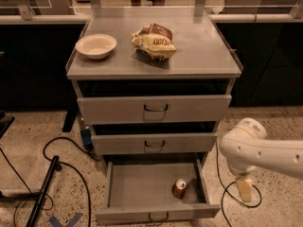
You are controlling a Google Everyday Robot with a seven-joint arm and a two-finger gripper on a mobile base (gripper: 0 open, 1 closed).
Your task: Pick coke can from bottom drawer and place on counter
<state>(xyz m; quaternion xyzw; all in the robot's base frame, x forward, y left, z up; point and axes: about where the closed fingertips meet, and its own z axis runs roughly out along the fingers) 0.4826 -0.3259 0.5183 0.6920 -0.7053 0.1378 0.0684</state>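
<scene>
Cabinet obs.: bottom drawer (139, 189) is pulled fully out; the mid drawer (154, 143) and top drawer (154, 109) each stand slightly out. We see the coke can (180, 188) inside the bottom drawer, on its floor, right of centre and near the right wall, silver top up, appears upright.

Counter (203, 51) carries a pale bowl (96, 46) at front-left and a yellow/brown snack bag (154, 41) approx. mid, the two apart.

White arm (265, 150) enters from the right edge. The gripper (244, 189) hangs below it, pointing down, outside the drawer to its right, over the speckled floor. It is apart from the can, w/ the drawer's right wall between them. Open or closed: we cannot tell.

Black cables (71, 167) lie on the floor to the left of the cabinet.
</scene>
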